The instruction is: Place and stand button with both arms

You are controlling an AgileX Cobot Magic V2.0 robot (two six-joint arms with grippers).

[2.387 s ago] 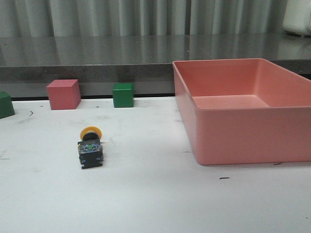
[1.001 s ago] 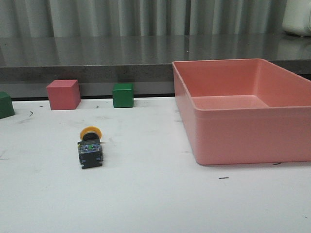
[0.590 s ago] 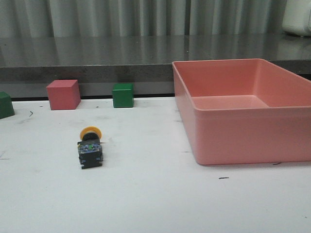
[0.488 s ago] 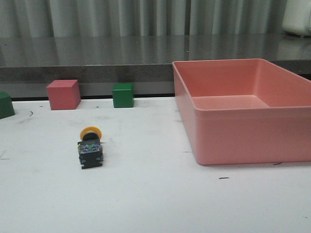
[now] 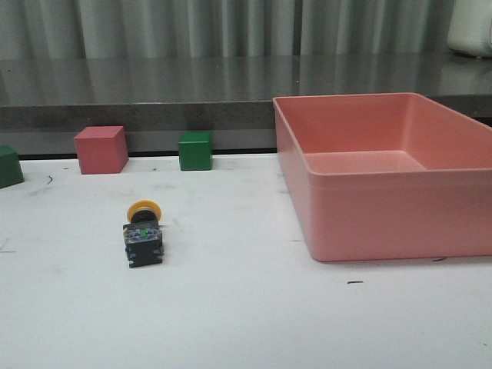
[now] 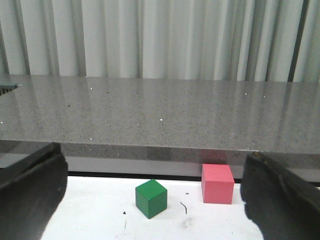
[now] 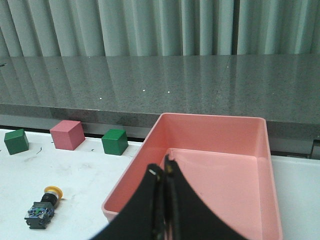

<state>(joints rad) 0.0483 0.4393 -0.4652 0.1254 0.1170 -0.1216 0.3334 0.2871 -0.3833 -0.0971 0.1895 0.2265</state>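
Note:
The button [image 5: 143, 231] lies on its side on the white table, left of centre, with its yellow-orange cap pointing away and its clear block toward the front. It also shows in the right wrist view [image 7: 44, 207]. Neither arm shows in the front view. My left gripper [image 6: 155, 200] is open and empty, its black fingers [image 6: 30, 195] wide apart at the view's edges, facing a green cube [image 6: 151, 198] and a pink cube [image 6: 217, 183]. My right gripper [image 7: 163, 172] is shut and empty, above the near part of the pink bin [image 7: 235, 195].
The large pink bin [image 5: 369, 215] stands at the right of the table. A pink cube [image 5: 101, 149] and a green cube [image 5: 194, 151] sit along the back edge, another green cube [image 5: 9, 166] at the far left. A grey counter and curtain lie behind.

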